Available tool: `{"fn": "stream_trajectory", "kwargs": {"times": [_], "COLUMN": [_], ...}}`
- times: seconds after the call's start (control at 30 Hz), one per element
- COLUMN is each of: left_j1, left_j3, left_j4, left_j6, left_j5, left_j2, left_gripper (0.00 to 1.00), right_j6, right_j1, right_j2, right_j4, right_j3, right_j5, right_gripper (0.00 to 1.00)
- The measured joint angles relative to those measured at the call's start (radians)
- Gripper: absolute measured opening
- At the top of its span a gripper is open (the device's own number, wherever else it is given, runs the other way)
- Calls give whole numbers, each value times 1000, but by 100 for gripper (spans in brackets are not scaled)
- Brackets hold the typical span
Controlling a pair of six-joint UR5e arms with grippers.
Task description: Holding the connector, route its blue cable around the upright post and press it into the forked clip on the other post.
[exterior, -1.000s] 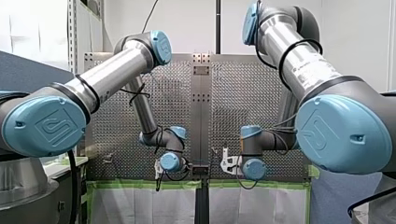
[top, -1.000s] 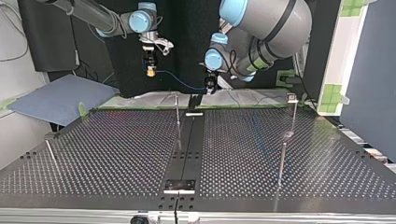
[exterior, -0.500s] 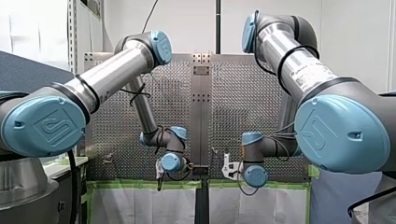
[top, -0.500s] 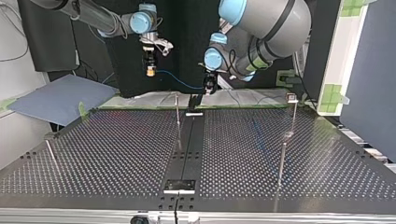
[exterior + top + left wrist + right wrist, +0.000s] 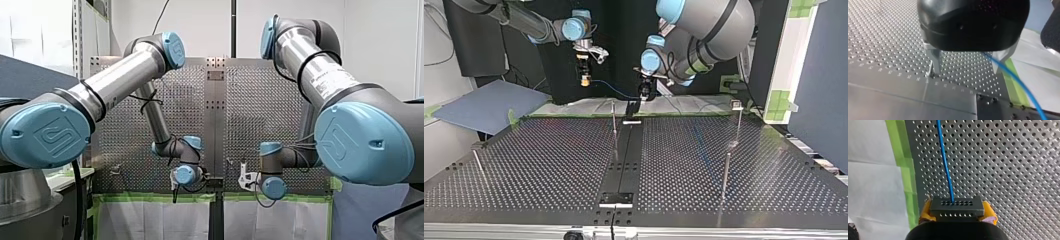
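1 connector [image 5: 956,205] clamped in right claw [image 5: 957,213], 1 blue cable [image 5: 944,162] leading out; left claw [image 5: 968,72] jaws apart.

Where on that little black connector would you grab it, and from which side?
By its two short ends, coming from the face opposite the blue cable. The connector is a flat-sided block, so those ends clamp squarely and the cable leaves freely ahead. My right end effector holds it that way.
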Motion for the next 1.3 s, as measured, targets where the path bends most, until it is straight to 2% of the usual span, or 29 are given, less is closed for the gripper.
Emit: {"fn": "stream_trajectory", "kwargs": {"times": [0.2,0.37,0.5,0.73,1.0,1.17,1.3], "left_j1": [-16,-25,-32,-43,-57,-68,-79], "left_j3": [0,0,0,0,0,0,1], "left_j4": [0,-1,-10,-50,-95,-103,-94], "left_j6": [15,31,61,125,194,208,212], "left_j5": [-35,-72,-108,-172,-244,-258,-249], "left_j2": [0,0,0,0,0,0,0], "left_gripper": [100,100,100,100,100,100,100], "right_j6": [-20,-41,-56,-60,-61,-61,-62], "right_j1": [-8,-26,-38,-56,-70,-68,-66], "right_j2": [29,33,33,33,33,32,32], "right_j4": [46,89,103,107,134,138,138], "right_j3": [-42,-67,-71,-76,-98,-100,-101], "right_j5": [-48,-99,-135,-193,-262,-311,-343], "right_gripper": [0,0,0,0,0,0,0]}}
